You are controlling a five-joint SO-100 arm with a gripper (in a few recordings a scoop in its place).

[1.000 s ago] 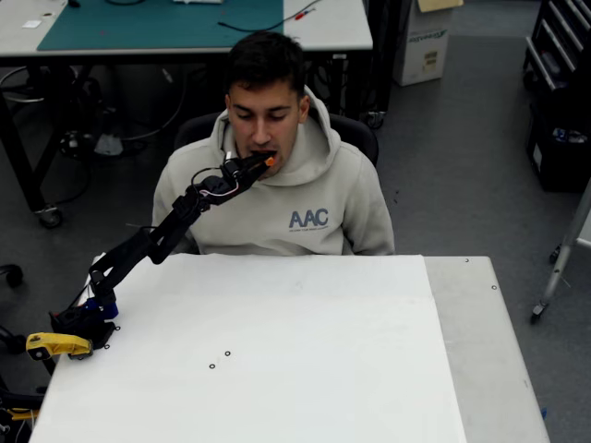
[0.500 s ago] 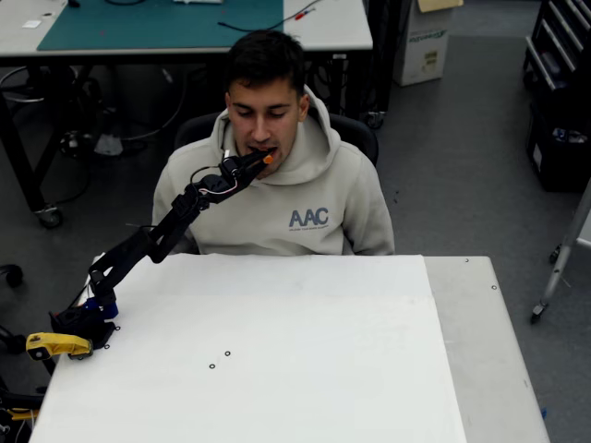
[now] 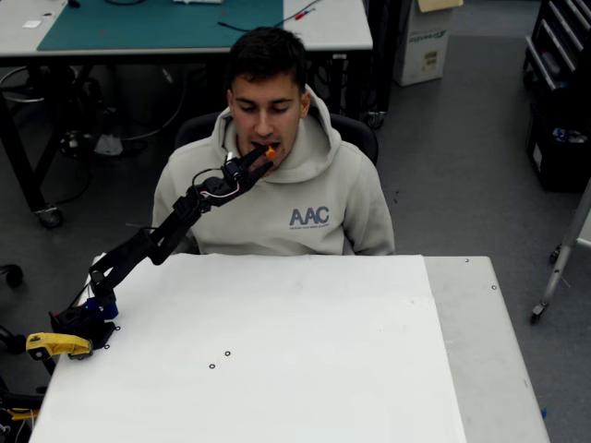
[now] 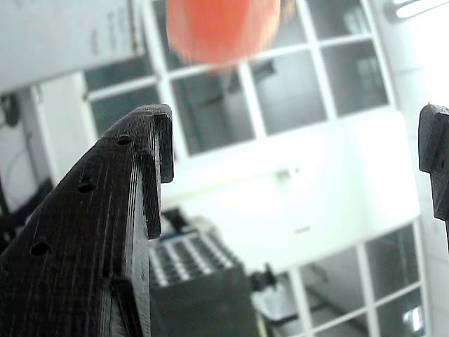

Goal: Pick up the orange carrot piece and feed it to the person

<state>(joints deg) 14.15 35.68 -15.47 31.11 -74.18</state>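
One orange carrot piece [image 3: 270, 152] at the person's [image 3: 277, 185] mouth overhead, wrist view shows jaws apart

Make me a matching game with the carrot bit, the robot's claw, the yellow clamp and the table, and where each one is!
Things:
1. small orange carrot piece
2. black two-finger robot claw
3. yellow plastic clamp
4. white square table

Places or states:
A. by the arm's base at the table's left edge, overhead view
B. in front of the seated person in the grey hoodie
C. at the person's mouth
D. raised to the person's chin, fingers apart in the wrist view

Pairs: 1-C, 2-D, 3-A, 4-B
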